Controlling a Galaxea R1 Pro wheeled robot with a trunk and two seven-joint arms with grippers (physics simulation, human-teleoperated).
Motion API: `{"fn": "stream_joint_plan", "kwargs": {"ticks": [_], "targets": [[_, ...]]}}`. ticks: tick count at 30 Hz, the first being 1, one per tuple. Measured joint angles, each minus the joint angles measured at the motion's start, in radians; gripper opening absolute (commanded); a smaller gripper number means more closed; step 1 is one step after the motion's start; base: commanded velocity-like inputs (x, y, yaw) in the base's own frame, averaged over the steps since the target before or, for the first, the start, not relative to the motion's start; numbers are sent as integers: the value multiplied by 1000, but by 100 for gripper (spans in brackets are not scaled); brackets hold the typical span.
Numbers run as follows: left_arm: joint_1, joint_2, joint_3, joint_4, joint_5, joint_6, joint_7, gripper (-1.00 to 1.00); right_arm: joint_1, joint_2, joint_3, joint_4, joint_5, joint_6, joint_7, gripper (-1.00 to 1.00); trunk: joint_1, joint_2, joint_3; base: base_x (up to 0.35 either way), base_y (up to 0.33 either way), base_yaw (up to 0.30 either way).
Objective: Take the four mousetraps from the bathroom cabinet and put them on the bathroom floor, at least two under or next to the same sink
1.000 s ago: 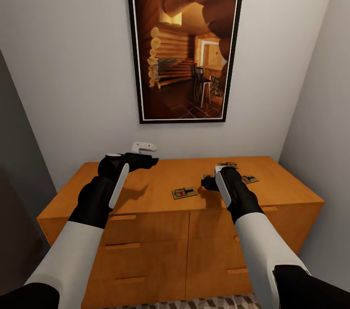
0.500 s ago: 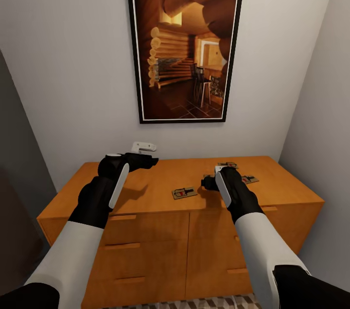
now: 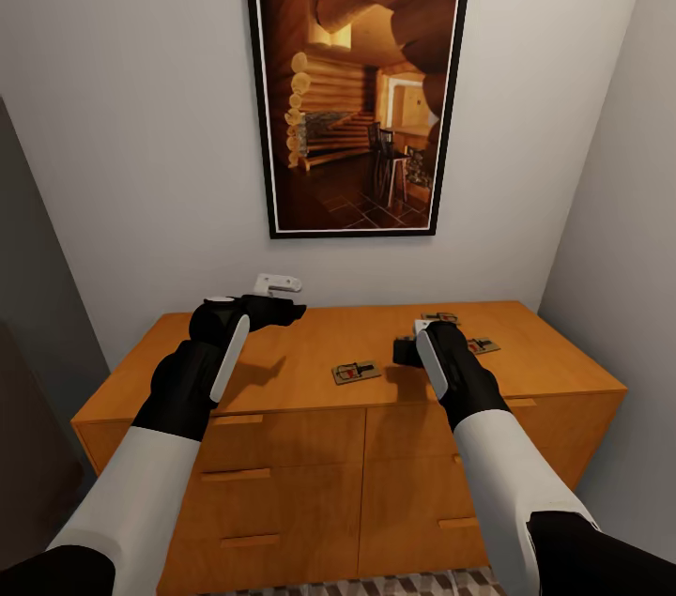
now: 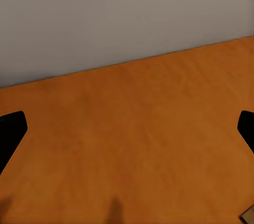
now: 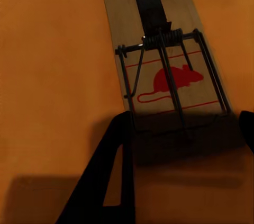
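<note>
One mousetrap (image 5: 164,60) is lying flat on the cabinet (image 3: 310,352), framed by the partly closed, empty right gripper (image 5: 182,128) hanging just above it at centre right of the head view. A second trap (image 3: 357,372) is lying mid-frame, two more behind the right wrist. The left gripper (image 3: 282,310), open and empty, is hovering at the cabinet's back edge, centre left.

The scene is viewed from the head camera, set high and aimed forward and down at the cabinet (image 3: 310,361) against the wall. The cabinet top (image 4: 137,139) is seen close by the left wrist camera. A mousetrap (image 5: 161,70) is viewed nearly straight down, very close, by the right wrist camera; the cabinet top is shared by all.
</note>
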Motion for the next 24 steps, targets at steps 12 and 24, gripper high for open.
{"fn": "stream_joint_plan", "kwargs": {"ticks": [12, 24], "targets": [[0, 0, 0, 0, 0, 0, 0, 100, 0, 0, 0, -1, -11, -2, 1, -100, 0, 0, 0, 0, 0, 0], [0, 0, -1, -1, -1, 0, 0, 100, 1, 0, 12, -376, 8, 140, -16, -100, 0, 0, 0, 0, 0, 0]]}}
